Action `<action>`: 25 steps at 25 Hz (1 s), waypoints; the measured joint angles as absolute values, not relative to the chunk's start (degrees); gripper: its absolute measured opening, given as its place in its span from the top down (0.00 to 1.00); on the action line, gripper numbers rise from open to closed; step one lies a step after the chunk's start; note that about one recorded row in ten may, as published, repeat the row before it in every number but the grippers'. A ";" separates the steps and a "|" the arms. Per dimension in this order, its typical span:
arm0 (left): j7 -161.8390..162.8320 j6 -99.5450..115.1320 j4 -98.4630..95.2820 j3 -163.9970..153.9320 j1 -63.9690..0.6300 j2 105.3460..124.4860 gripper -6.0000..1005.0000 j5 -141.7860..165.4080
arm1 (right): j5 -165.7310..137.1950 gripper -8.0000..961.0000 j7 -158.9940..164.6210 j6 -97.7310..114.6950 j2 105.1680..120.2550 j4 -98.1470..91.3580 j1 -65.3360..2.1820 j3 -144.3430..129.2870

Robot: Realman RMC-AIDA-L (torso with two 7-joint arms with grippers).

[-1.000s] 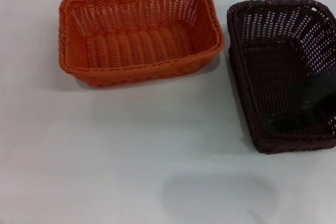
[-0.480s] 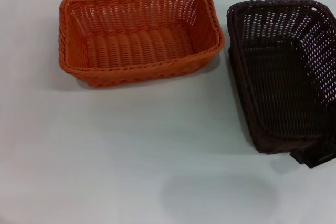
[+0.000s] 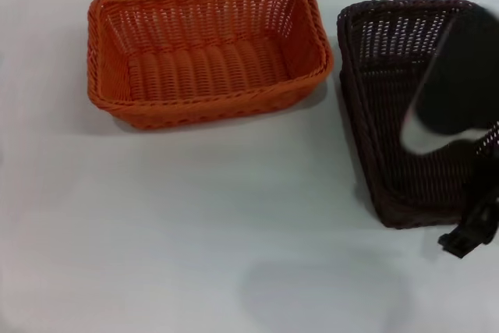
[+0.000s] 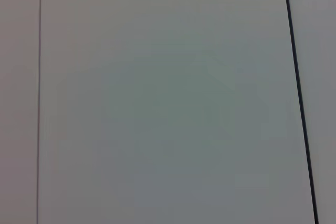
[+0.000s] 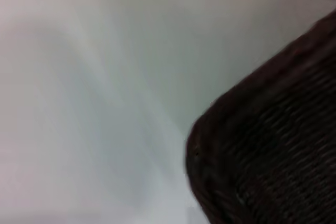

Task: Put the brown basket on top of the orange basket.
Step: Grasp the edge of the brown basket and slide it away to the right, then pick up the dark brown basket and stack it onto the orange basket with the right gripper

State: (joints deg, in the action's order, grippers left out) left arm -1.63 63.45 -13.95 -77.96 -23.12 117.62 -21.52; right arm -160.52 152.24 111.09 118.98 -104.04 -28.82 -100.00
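Note:
The orange basket (image 3: 207, 52) stands upright at the back of the white table, left of centre. The brown basket (image 3: 390, 99) stands upright to its right, apart from it, with its long side running away from me. My right arm (image 3: 456, 76) is a dark blurred shape over the right half of the brown basket. My right gripper (image 3: 468, 235) shows as a black part just outside the basket's near right corner. The right wrist view shows a corner of the brown basket (image 5: 273, 150) close up. My left gripper is out of view.
The white table (image 3: 195, 216) stretches in front of both baskets. A pale wall runs behind the table. The left wrist view shows only a plain pale surface with two thin dark lines (image 4: 299, 98).
My right arm has come up over the right side of the brown basket, and the black gripper part now sits at its near right corner. Both baskets stay in place.

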 joint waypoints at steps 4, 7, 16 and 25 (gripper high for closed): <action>-1.64 63.45 -13.96 -77.95 -23.14 117.53 0.16 -21.57 | -163.48 0.15 154.00 106.69 119.11 -100.49 -29.16 -105.42; -1.65 63.45 -13.98 -77.76 -23.20 117.43 0.16 -21.52 | -165.65 0.19 154.88 104.86 119.16 -100.44 -29.19 -107.22; -1.67 63.45 -13.99 -77.54 -22.96 117.33 0.16 -21.40 | -165.94 0.36 156.43 102.10 119.28 -98.88 -28.89 -106.80; -1.35 63.51 -13.97 -77.52 -22.95 117.51 0.16 -21.35 | -166.28 0.63 160.73 98.30 119.26 -100.94 -28.20 -101.38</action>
